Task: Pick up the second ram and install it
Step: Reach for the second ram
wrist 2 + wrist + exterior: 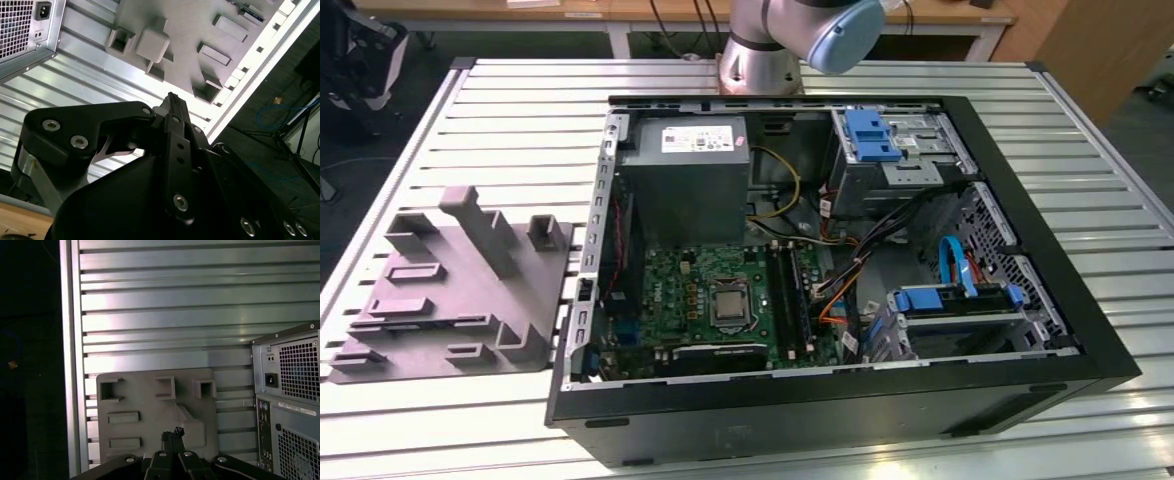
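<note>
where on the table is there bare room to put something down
Bare slatted table lies beyond the grey fixture, toward the arm's base, and beside the computer case at the exterior view's right. Crowded: inside the case, packed with motherboard, power supply and cables.

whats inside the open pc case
A grey power supply, a green motherboard with black slots, blue-tabbed drive cages and loose cables. Whatever lies beneath the power supply and cages is covered.

Slatted table [494,110] bears computer case [787,410], grey fixture [454,290]
</note>
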